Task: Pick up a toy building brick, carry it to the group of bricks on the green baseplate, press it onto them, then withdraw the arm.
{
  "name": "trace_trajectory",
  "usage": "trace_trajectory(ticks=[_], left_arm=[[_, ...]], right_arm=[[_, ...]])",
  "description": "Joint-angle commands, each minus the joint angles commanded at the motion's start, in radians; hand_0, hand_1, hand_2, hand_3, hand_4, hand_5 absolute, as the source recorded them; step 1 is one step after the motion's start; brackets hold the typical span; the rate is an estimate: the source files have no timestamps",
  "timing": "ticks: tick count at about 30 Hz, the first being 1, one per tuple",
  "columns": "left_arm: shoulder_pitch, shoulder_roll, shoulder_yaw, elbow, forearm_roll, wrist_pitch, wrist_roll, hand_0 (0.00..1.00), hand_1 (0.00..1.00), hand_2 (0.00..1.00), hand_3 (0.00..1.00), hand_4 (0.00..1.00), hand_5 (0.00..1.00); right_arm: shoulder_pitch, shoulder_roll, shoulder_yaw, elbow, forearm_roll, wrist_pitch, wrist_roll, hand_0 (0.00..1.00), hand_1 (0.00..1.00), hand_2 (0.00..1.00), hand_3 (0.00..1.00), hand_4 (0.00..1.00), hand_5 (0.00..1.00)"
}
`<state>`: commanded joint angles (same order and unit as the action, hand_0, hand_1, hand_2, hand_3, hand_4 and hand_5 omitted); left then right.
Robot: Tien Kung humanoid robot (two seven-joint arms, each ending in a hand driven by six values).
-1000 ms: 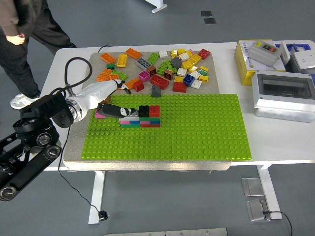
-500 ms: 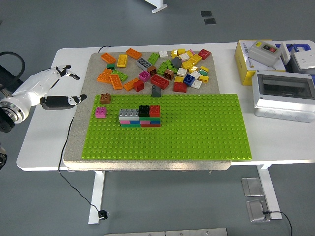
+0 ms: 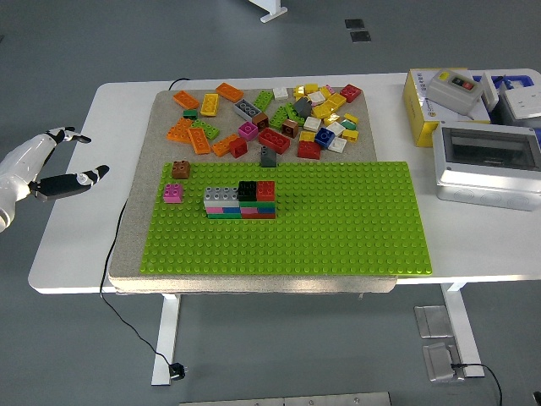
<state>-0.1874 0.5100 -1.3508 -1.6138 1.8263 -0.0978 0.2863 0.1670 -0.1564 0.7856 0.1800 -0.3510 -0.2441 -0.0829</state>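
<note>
Left hand point(image 3: 38, 169) at the table's point(image 3: 76, 245) nine-o'clock edge — fingers spread, holding nothing. The group of bricks point(image 3: 240, 201) stands on the green baseplate point(image 3: 338, 228), a grey brick point(image 3: 221, 194) at its nine-o'clock end. Loose bricks point(image 3: 279, 118) lie on the mat at twelve o'clock — apart from the baseplate.

Open green baseplate point(image 3: 338, 220) right of the brick stack point(image 3: 240, 201); loose bricks point(image 3: 279, 118) crowding the far side.
</note>
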Motion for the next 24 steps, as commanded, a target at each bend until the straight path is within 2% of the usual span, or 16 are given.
trace_trajectory(ticks=[10, 19, 24], left_arm=[[0.010, -0.033, -0.045, 0.019, 0.005, -0.001, -0.010, 0.998, 0.957, 0.941, 0.788, 0.778, 0.578], [0.012, -0.045, -0.061, 0.024, 0.009, 0.002, -0.018, 0.998, 0.953, 0.939, 0.784, 0.768, 0.578], [0.010, -0.041, -0.053, 0.033, 0.011, 0.005, -0.023, 0.998, 0.953, 0.939, 0.782, 0.766, 0.580]], right_arm=[[-0.001, 0.000, 0.037, 0.000, -0.028, -0.001, 0.005, 0.704, 0.675, 0.713, 0.706, 0.363, 0.804], [0.000, 0.000, 0.051, 0.000, -0.030, -0.003, 0.015, 0.703, 0.670, 0.696, 0.700, 0.360, 0.796], [0.004, -0.001, 0.049, 0.000, -0.036, -0.005, 0.015, 0.703, 0.665, 0.684, 0.689, 0.359, 0.785]])
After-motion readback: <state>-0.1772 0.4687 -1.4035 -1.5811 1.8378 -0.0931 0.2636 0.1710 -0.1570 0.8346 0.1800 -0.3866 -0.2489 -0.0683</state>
